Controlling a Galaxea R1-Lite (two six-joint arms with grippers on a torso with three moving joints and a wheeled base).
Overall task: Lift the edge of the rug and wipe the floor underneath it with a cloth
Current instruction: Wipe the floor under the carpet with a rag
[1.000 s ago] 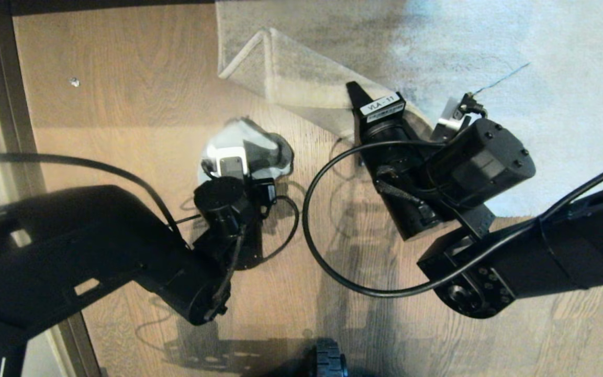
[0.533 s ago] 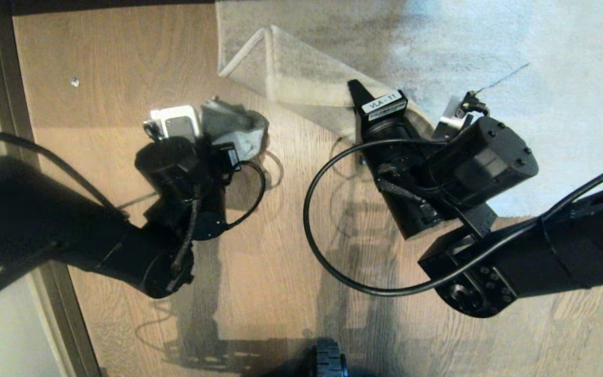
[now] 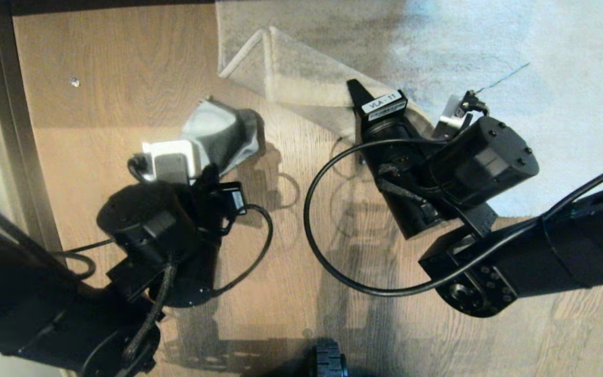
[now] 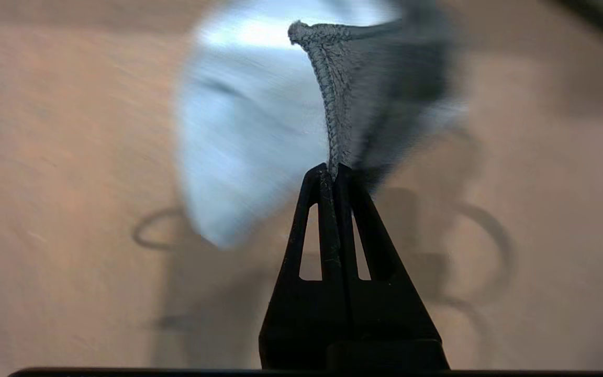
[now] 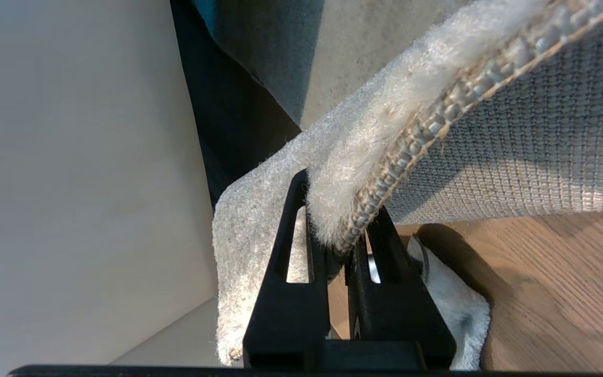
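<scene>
1. So here's where we're at: our right gripper is pinched on the rug edge, holding that border peeled up off the floor so the woven backing shows.
2. Our left gripper has its fingers pressed together on a fold of the cloth. The cloth hangs just left of the lifted flap, over bare planks, pale face one way and dark grey face the other.
3. What could go wrong, as we see it: the right pinch only has the very hem. If the rug's own weight drags on it, the edge could slip out and flop back down over the spot we mean to wipe.
4. The cloth is held by one bunched ridge, so in a sweep it might just trail along instead of pressing flat, or tug free if it catches on a plank seam.
5. Swinging the left arm in under the flap could also bump the right arm or snag its looping cable, since the two sit near each other.
6. Head count: one rug, one cloth, two grippers, both busy. One small pale speck on the floor off to the left too, can't tell what it is.
</scene>
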